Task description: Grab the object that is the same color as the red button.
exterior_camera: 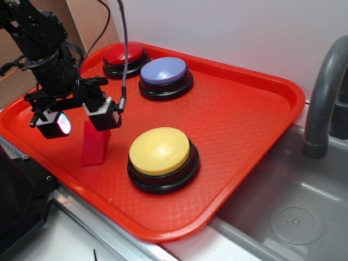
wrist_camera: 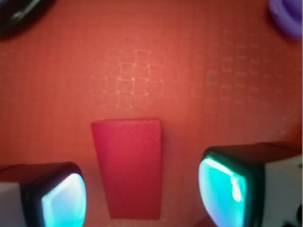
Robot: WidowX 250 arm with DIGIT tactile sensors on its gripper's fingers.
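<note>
The small matte red wedge block [exterior_camera: 94, 143] stands upright on the red tray [exterior_camera: 234, 114] at its front left, left of the yellow button. In the wrist view the block [wrist_camera: 129, 166] lies between the two glowing pads, with gaps on both sides. My gripper [exterior_camera: 79, 120] hovers open around the block's top, one finger on each side, and touches nothing. The glossy red button [exterior_camera: 124, 56] sits on its black base at the tray's far left corner, behind the arm's cable.
A blue-lavender button [exterior_camera: 165, 75] sits next to the red one and a yellow button [exterior_camera: 161, 155] at the tray's front. A purple shape [wrist_camera: 289, 16] shows at the wrist view's top right. A grey sink [exterior_camera: 293, 212] and faucet [exterior_camera: 326, 92] lie right.
</note>
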